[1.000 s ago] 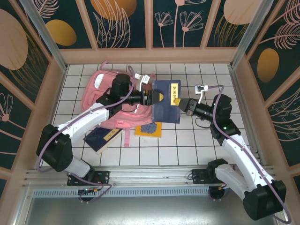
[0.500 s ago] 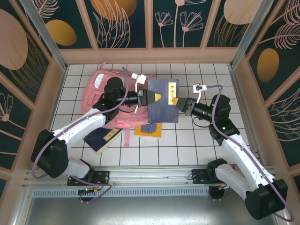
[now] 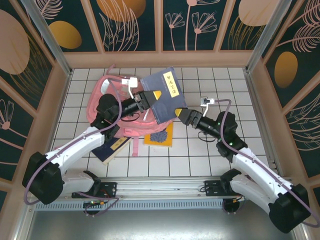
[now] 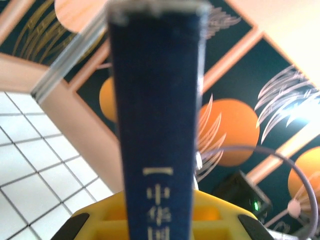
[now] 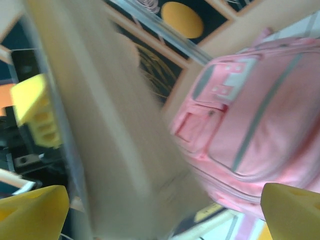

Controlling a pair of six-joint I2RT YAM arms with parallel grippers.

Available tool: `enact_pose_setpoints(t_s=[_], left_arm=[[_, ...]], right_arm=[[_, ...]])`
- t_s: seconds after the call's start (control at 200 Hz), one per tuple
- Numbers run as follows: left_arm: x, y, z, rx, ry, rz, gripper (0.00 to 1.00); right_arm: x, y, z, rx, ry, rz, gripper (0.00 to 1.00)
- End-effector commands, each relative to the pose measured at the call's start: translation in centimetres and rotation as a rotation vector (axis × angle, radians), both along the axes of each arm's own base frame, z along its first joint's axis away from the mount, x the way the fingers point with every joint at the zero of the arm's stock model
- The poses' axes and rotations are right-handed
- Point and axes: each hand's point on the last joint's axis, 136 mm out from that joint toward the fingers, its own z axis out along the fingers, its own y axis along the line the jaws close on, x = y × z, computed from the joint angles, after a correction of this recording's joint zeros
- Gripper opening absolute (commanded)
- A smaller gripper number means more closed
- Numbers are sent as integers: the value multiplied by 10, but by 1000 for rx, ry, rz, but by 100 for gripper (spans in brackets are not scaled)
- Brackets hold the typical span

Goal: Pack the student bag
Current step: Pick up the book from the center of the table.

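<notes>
Entry: navy book [image 3: 167,102], held aloft and tilted; student bag [image 5: 250,120] lying at ten o'clock on the surface [image 3: 210,80], under my left arm.
Left tool [image 3: 154,95] clamped on the book's spine edge, arm reaching toward two. Right tool [image 3: 180,113] spread apart at the book's four o'clock corner. Yellow book [image 3: 161,137] and second navy book [image 3: 111,146] lie at six; bag partly covered.

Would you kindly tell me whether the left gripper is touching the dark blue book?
Touching. In the left wrist view the dark blue book stands between the yellow fingers of the left gripper, with no gap at its sides.
</notes>
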Motion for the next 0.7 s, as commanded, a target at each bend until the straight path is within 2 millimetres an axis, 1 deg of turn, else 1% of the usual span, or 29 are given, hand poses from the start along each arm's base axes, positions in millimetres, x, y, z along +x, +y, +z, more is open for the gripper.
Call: enact_pose_setpoints(t_s=[0.0,0.08,0.19,0.335,0.43,0.535,0.591,0.646,0.696], left_arm=[[-3,20,55,-217,-82,53,0],[-2,24,61,-260,-72,59,0],[-3,31,65,-298,-70,83,0],[-2,33,59,-317,-46,88,0],[-1,33,54,-329,-27,85,0],[1,34,49,-329,-11,89,0],[0,34,47,-328,-9,94,0],[1,35,46,-321,-9,101,0],[2,35,45,-313,-5,111,0]], right_arm=[[-9,3,58,194,-141,-2,99],[-6,13,65,245,-123,13,99],[-4,22,77,313,-134,19,96],[5,26,96,337,-200,-31,90],[13,27,107,350,-233,-64,83],[22,32,117,370,-245,-74,70],[26,36,118,376,-239,-69,62],[29,40,120,382,-231,-61,49],[31,42,120,389,-225,-60,35]])
